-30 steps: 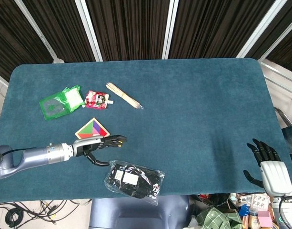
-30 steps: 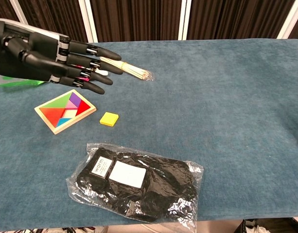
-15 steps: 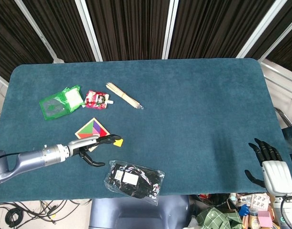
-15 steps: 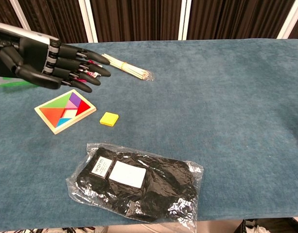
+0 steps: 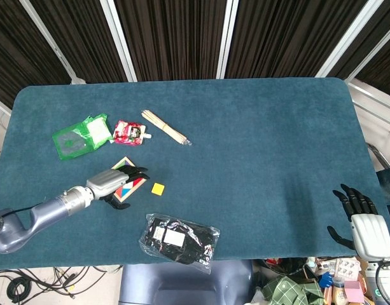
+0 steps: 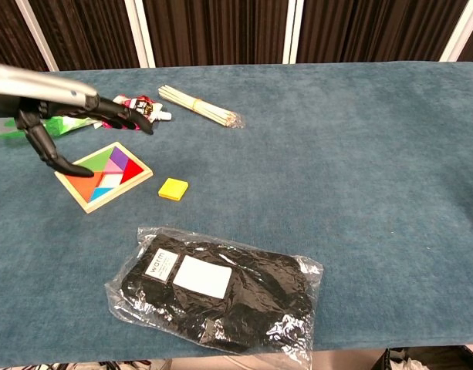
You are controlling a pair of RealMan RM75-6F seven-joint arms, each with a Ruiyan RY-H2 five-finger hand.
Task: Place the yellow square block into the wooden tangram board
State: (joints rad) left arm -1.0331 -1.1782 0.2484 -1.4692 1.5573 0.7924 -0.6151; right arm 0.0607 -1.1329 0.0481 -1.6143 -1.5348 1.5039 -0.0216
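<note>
Teal table (image 5: 258, 140), head view: block (image 5: 158, 189) lies just right of board (image 5: 126, 178), unplaced; left hand (image 5: 118, 183) over board, empty, fingers spread; right hand (image 5: 360, 216) far right, open. Chest view: block (image 6: 173, 188) beside board (image 6: 105, 176); placement pending.

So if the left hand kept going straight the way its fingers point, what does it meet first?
Probably the tabletop just right of the board: the left hand hovers over the wooden tangram board, fingers pointing right. The yellow square block lies just beside that line and lower on the table, though depth is unclear.

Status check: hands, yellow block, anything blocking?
Left hand open above tangram board. Right hand open, idle. Yellow block loose beside board, path unobstructed.
</note>
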